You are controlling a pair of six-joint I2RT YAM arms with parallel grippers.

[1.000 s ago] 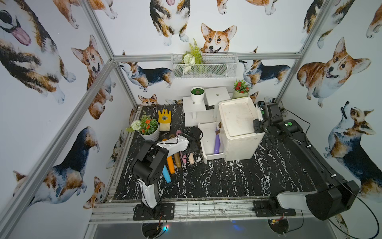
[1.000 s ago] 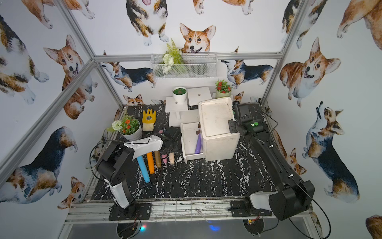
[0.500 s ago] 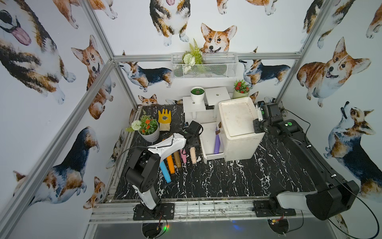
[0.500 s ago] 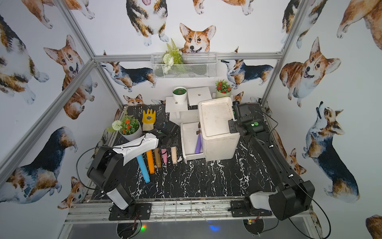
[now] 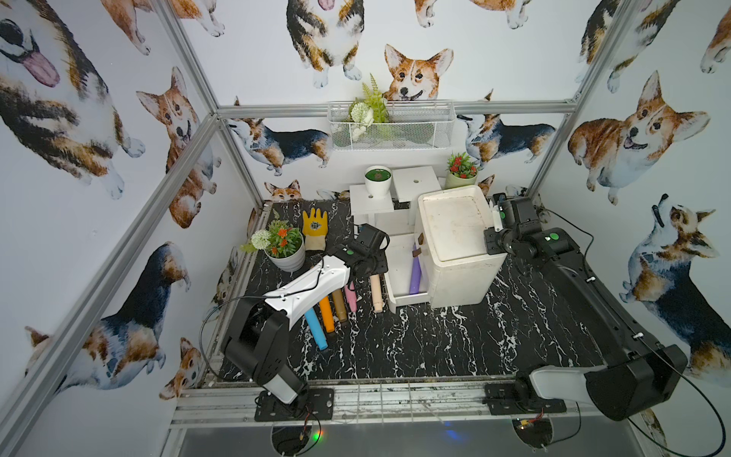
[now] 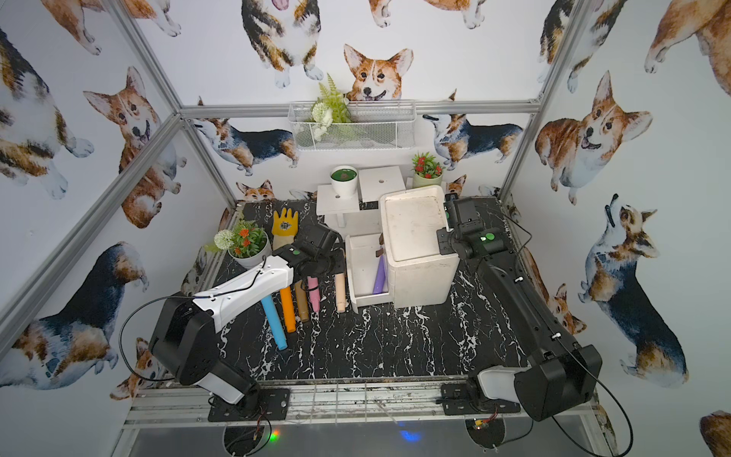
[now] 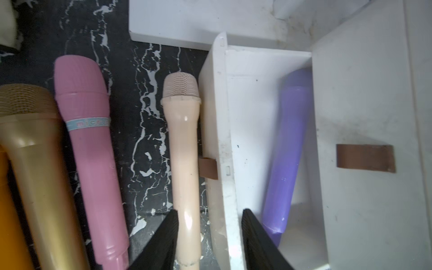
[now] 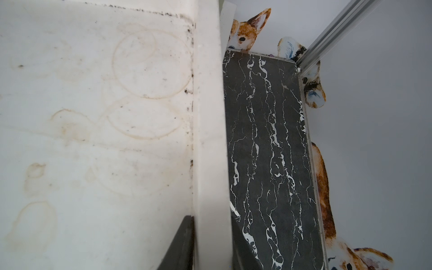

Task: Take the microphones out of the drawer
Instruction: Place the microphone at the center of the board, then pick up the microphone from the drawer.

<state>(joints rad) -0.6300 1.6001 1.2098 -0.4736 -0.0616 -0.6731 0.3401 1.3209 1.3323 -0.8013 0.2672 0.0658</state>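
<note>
The only writing I can read is on the pink microphone, which lies on the table outside the drawer. A pale blue band around it says "micro", and the rest curves out of sight.

The purple microphone lies slanted inside the drawer, on the side next to the white cabinet. It is smooth, shiny and purple all over, and I can see no writing on it.

The left gripper is open over the drawer's front wall. One finger is outside by the cream microphone and the other is on the inner side, near the purple one.

The right gripper is closed, pinching the cabinet's top rim on the side far from the drawer.
</note>
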